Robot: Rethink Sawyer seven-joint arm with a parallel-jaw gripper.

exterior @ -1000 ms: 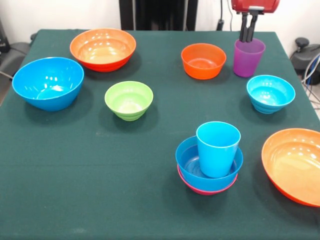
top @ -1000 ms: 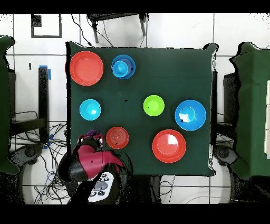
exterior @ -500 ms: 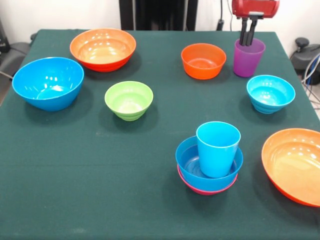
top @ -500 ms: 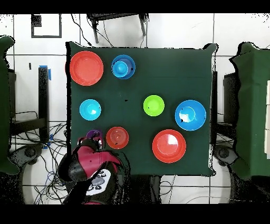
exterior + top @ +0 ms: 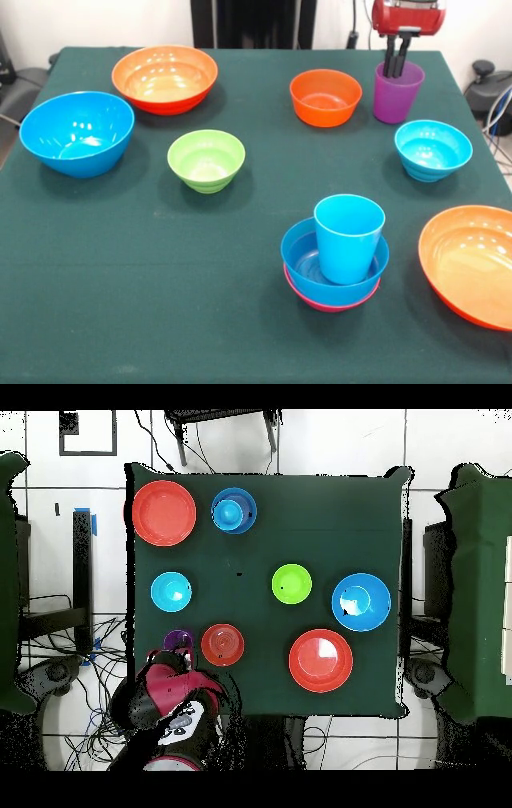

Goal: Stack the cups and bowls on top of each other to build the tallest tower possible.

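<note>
The tower stands front right: a pink bowl at the base, a blue bowl in it, and the light blue cup upright on top. The purple cup stands on the cloth at the far right. My gripper hangs at its far rim, closed, fingertips level with the rim. Loose bowls: small orange, cyan, green, big blue, and two wide orange ones. From overhead the arm hides the gripper beside the purple cup.
The green cloth table ends just behind the purple cup. The small orange bowl sits close to the cup's left and the cyan bowl just in front of it. Cables and dark gear lie past the table's right edge.
In the front view the gripper has come down a little at the purple cup. Overhead, the arm has shifted toward the bottom edge and uncovered the cup. No cup or bowl moved.
</note>
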